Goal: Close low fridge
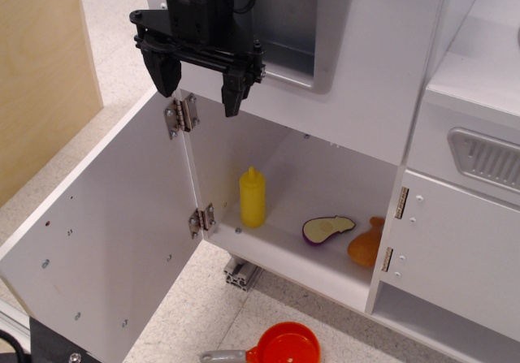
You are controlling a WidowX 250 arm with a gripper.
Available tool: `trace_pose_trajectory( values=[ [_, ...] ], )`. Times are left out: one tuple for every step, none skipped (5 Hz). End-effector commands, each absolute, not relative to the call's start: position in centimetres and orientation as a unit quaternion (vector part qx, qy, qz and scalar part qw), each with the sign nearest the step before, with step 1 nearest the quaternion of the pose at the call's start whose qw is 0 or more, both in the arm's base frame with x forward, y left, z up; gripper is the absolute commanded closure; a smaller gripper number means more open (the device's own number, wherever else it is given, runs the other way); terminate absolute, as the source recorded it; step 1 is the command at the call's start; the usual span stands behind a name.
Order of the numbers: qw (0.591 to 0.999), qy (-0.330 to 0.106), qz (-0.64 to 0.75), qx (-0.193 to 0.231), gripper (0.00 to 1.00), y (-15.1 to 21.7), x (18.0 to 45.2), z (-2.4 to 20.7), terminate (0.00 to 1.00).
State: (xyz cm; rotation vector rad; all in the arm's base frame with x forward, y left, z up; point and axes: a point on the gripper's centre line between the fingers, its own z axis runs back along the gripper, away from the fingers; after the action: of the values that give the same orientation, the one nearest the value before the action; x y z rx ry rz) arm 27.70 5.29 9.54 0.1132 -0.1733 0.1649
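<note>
Currently, step: approach, closing not begun.
Fridge: low white square fridge door (106, 241) swung wide open, lower left.
Pincer: black two-fingered gripper (201, 87) spread, empty, above the silver top hinge (180, 115).
Next: get behind the door panel, push it rightward.

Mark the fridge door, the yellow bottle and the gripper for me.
low fridge door (106, 249), main camera view, middle of the open door's inner panel.
yellow bottle (252, 199), main camera view, middle of its body.
gripper (199, 83), main camera view, midway between the two fingertips.
</note>
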Motion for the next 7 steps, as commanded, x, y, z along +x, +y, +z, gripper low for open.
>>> trace_pose_trajectory(
  values=[
    [0.991,-0.086,0.082,0.056,0.00,5.3,27.7,9.5,0.00],
    [0.992,-0.084,0.075,0.057,0.00,6.9,25.5,9.7,0.00],
    [0.994,-0.071,0.054,0.063,0.00,9.0,23.9,8.9,0.00],
    [0.995,-0.062,0.030,0.070,0.00,11.9,22.4,6.9,0.00],
    [0.993,-0.076,0.012,0.084,0.00,14.0,21.5,5.5,0.00],
    [0.993,-0.084,0.008,0.088,0.00,15.1,21.1,4.7,0.00],
    [0.993,-0.076,0.018,0.086,0.00,15.2,21.1,3.6,0.00]
  ],
)
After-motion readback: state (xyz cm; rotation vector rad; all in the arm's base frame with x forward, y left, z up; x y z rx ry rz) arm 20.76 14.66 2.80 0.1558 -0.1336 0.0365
